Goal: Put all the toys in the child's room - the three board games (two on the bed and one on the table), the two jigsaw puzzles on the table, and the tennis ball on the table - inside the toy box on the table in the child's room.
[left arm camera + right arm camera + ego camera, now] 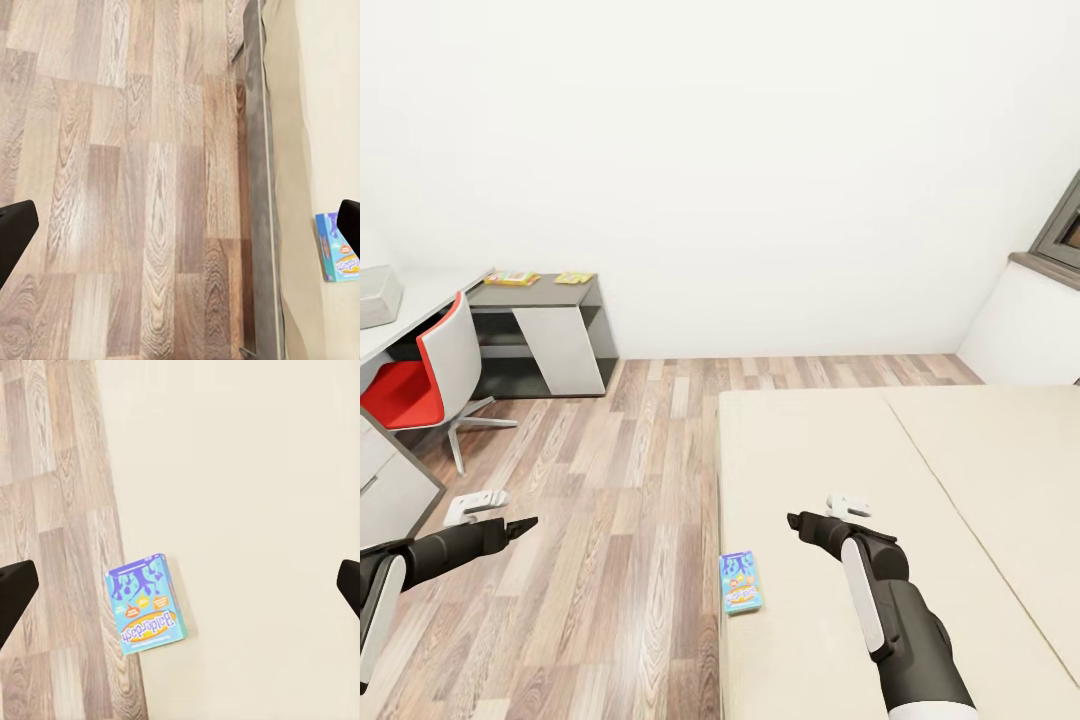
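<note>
A blue board game [741, 582] lies flat at the near left edge of the cream bed [960, 480], just left of and slightly nearer the camera than the right pincer [830, 514], which hangs over the mattress with its dark fingers spread wide and holding nothing. In the right wrist view the same box [145, 604] sits between the two finger tips, close to the seam where mattress meets wooden floor [52, 510], its printed title "Balderdash" upside down but legible. The left pincer [510, 515] hovers over bare floorboards well to the left of the bed, also spread wide and empty; from its wrist camera the board game [337, 247] is cut off at the frame edge and partly hidden behind one dark finger [351, 225]. Far beyond the left pincer, a grey desk [545, 335] against the white wall carries two small flat colourful items [512, 278], too small to identify. A grey toy box [375, 296] is cropped by the frame edge on a pale table, its contents hidden. A red-seated chair [430, 375] stands between table and desk, with a broad strip of floor beside the bed.
</note>
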Controlling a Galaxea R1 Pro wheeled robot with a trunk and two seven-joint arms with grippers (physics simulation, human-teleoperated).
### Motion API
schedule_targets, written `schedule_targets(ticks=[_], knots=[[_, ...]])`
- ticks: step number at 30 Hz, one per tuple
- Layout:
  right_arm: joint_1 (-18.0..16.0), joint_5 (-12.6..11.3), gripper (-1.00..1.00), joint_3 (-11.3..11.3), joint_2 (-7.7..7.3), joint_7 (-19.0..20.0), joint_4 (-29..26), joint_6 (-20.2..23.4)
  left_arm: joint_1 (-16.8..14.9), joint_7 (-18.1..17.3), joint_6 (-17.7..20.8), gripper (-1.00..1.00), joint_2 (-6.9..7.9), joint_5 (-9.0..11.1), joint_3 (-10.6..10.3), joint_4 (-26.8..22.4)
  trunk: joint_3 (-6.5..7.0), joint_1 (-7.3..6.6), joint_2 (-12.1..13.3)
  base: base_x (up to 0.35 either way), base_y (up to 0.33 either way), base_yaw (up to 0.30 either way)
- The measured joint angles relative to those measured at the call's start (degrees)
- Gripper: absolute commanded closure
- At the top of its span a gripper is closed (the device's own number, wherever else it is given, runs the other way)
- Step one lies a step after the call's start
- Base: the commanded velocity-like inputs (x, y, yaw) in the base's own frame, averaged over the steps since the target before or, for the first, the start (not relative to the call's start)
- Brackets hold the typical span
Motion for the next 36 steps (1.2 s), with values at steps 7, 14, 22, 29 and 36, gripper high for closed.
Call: schedule_targets(ticks=[7,14,22,29,36], knots=[[0.0,0.0,-1.0,0.0,0.0,0.0,0.0,-0.1,0.0,0.0,0.0,-1.0,0.02,0.0,0.0,0.0,0.0,0.0,0.0,0.0,0.004,0.0],[0.0,0.0,-1.0,0.1,0.01,0.0,0.0,-0.1,0.0,0.0,0.0,-1.0,0.02,0.0,0.0,0.0,0.0,0.0,0.0,0.0,0.099,0.0],[0.0,0.1,-1.0,1.0,0.0,0.0,0.0,-0.2,0.0,0.0,0.1,-1.0,0.04,0.0,0.0,0.0,0.0,0.0,0.0,0.0,0.168,0.0],[0.0,0.1,-1.0,1.9,0.0,0.0,0.0,-0.4,0.0,0.0,0.1,-1.0,0.05,0.0,0.0,0.0,0.0,0.0,0.0,0.0,0.177,0.0],[0.0,0.0,-1.0,2.0,0.0,-0.1,0.0,-0.4,0.0,0.0,0.1,-1.0,0.05,0.0,0.0,0.0,0.0,0.0,0.0,0.0,0.178,0.0]])
